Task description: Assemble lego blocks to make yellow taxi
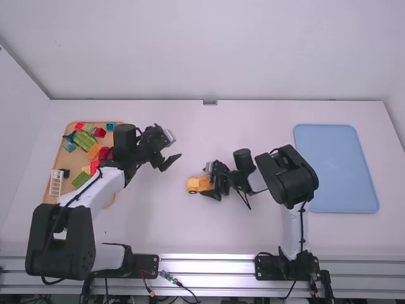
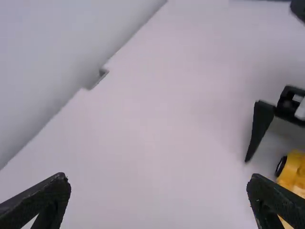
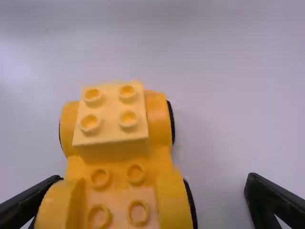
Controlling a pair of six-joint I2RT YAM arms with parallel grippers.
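Yellow is the half-built car (image 3: 119, 157), which stands on its wheels on the table (image 1: 145, 221), near the middle, between the two arms. One pale yellow block (image 3: 112, 117) sits upon one end of the car, and at the other end the round studs (image 3: 136, 174) are bare. So I judge that the lower body is made, and the step in hand is to build up the upper part. The right pincer (image 3: 155, 177) is spread at the car, one finger close to its side; whether this finger touches it, I cannot tell, but the car is not pinched. The left pincer (image 2: 157, 176) is also spread, with nothing inside, above the table between the car and the brown tray (image 1: 60, 162). In that tray are loose blocks of several colours, some yellow blocks (image 1: 93, 152) among them. The next move probably asks for one more suitable block from there, brought above the bare studs, aligned squarely and pressed down, while the right pincer may steady the car so that it does not roll.
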